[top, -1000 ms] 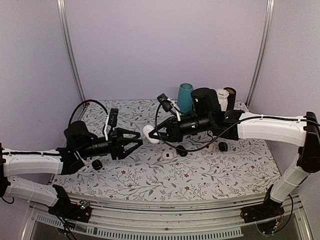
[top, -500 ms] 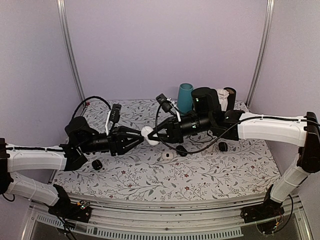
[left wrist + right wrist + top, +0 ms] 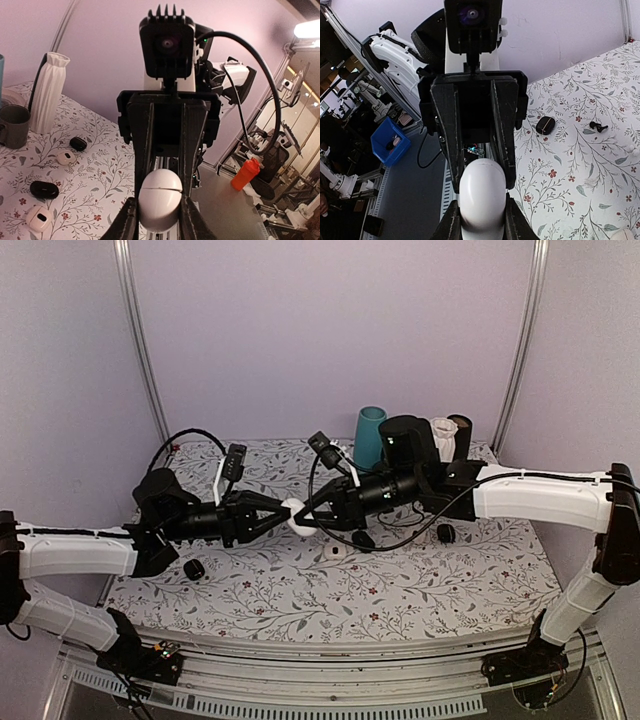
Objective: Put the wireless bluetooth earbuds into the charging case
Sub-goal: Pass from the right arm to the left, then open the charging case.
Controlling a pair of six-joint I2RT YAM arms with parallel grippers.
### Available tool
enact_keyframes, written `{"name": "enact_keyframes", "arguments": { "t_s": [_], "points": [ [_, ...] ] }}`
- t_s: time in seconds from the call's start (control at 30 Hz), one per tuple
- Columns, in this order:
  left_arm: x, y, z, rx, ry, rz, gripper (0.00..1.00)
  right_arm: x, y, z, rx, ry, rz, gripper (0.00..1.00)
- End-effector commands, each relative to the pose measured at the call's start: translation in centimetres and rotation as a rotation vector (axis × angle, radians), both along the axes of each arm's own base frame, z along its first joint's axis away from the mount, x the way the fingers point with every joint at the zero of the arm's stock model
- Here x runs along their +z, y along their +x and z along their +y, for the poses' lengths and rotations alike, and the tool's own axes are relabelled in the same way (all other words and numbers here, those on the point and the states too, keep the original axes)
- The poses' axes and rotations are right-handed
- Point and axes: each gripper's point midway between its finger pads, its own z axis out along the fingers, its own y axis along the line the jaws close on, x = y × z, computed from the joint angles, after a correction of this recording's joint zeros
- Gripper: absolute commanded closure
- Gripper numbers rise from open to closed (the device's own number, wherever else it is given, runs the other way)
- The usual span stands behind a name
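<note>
A closed white oval charging case (image 3: 295, 515) hangs above the middle of the flowered table, gripped from both sides. My left gripper (image 3: 283, 515) has its jaws against the case's (image 3: 160, 197) two sides, shut on it (image 3: 159, 210). My right gripper (image 3: 308, 515) faces it, shut on the opposite end of the same case (image 3: 481, 200), with its jaws pressed to both flanks (image 3: 481, 215). A tiny dark stemmed bud, likely one of the earbuds (image 3: 598, 126), lies on the cloth beside a black case (image 3: 545, 125).
A small white case (image 3: 334, 551) and black cases (image 3: 194, 568) (image 3: 364, 540) (image 3: 446, 532) lie on the table. A teal cup (image 3: 371, 435), a black cylinder (image 3: 403, 440) and a white ribbed vase (image 3: 47, 92) stand at the back, with a grey mug (image 3: 13, 126) nearby.
My left gripper moved right to the white case and closed its jaws on it. The right gripper kept its hold and barely moved.
</note>
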Motion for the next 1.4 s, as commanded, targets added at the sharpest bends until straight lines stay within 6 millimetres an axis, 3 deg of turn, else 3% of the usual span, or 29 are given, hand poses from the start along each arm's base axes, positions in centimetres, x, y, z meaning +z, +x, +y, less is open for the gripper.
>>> {"name": "enact_keyframes", "arguments": {
  "t_s": [0.0, 0.1, 0.37, 0.5, 0.73, 1.03, 1.37],
  "points": [
    [1.1, 0.1, -0.2, -0.028, -0.022, -0.027, 0.81, 0.8, 0.0, 0.7, 0.013, 0.014, -0.025, 0.95],
    [1.0, -0.1, -0.3, -0.04, -0.02, -0.026, 0.99, 0.5, 0.2, 0.8, 0.004, 0.001, -0.021, 0.92],
    [2.0, -0.7, 0.3, -0.047, -0.069, -0.043, 1.0, 0.1, 1.7, 0.5, -0.087, -0.015, -0.026, 0.67],
    [2.9, -1.2, 1.0, -0.053, -0.108, -0.061, 1.0, 0.2, 2.7, -0.4, -0.13, 0.008, -0.003, 0.61],
    [3.6, -2.1, 1.6, -0.077, -0.139, -0.086, 1.0, 0.2, 4.5, -2.7, -0.195, 0.043, 0.059, 0.59],
    [3.7, -2.0, 1.7, -0.069, -0.146, -0.092, 1.0, 0.5, 4.6, -2.8, -0.192, 0.05, 0.07, 0.59],
    [2.8, 1.1, 2.1, 0.111, -0.114, -0.052, 1.0, 1.9, 4.1, -2.8, -0.177, 0.098, 0.07, 0.54]
  ]
}}
